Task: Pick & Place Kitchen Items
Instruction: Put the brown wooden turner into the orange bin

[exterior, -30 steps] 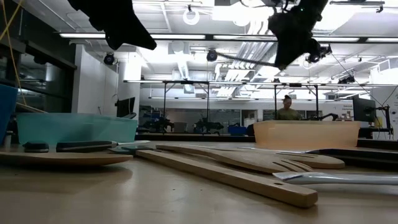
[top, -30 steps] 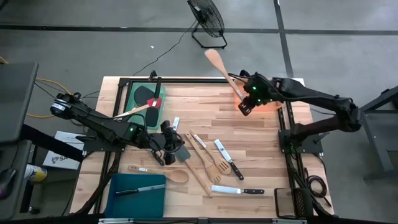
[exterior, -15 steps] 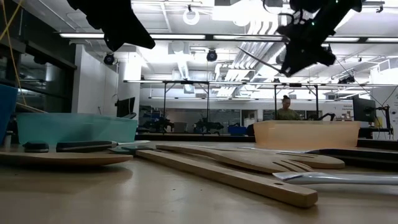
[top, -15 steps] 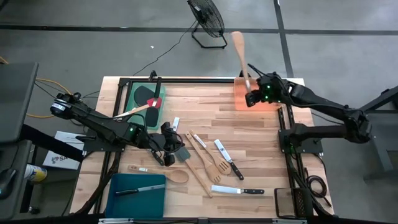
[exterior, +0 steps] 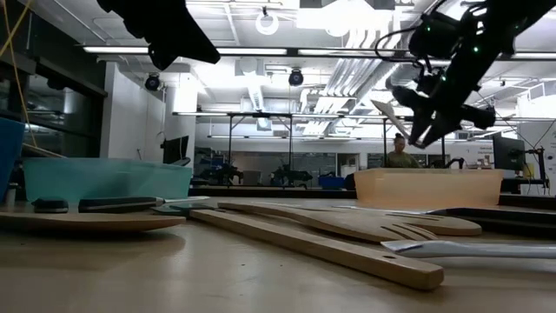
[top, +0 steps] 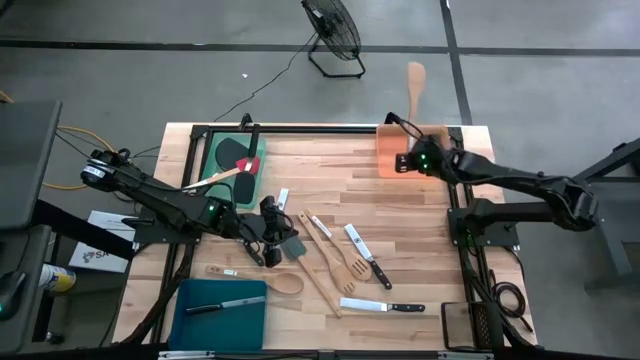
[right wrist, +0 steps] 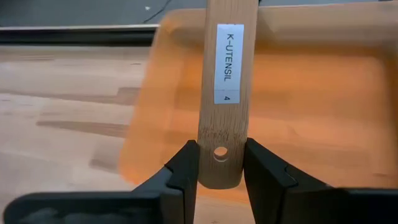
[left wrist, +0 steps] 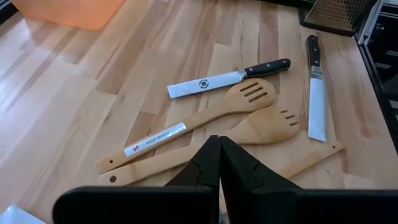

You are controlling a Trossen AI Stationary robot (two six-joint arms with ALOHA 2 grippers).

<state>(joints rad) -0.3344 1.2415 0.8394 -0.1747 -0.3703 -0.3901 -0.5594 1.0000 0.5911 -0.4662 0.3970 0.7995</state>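
Observation:
My right gripper (top: 407,157) hangs over the orange tray (top: 392,160) at the table's far right, shut on a pale wooden turner (top: 413,95). The turner's head (top: 415,73) reaches past the table's far edge. My left gripper (left wrist: 219,149) is shut with nothing in it, above the middle-left of the table (top: 283,243). Ahead of it, wooden slotted spoons (left wrist: 249,99) and black-handled knives (left wrist: 230,78) lie flat on the boards. In the low view my right gripper (exterior: 430,117) hangs above the tray's wall (exterior: 426,187). My right gripper pinches the turner's handle at its free end, beside the hanging hole (right wrist: 221,134), one finger (right wrist: 186,165) on each narrow edge. The fingers slant down from the table's right side, and the turner runs on ahead of them. It is lifted clear over the orange tray, slanting upward (exterior: 387,109).
A green tray (top: 222,170) with black and red-headed spatulas stands at the far left. A teal tray (top: 195,312) holding a knife sits at the near left. More knives (top: 392,307) and wooden spoons (top: 255,277) lie between my two grippers. A person (exterior: 401,152) is in the room behind.
My right gripper has come down over the orange tray and moved a little toward the table's right edge, rolling its wrist. The turner has swung with it: its head pointed far-left before and now points past the far edge.

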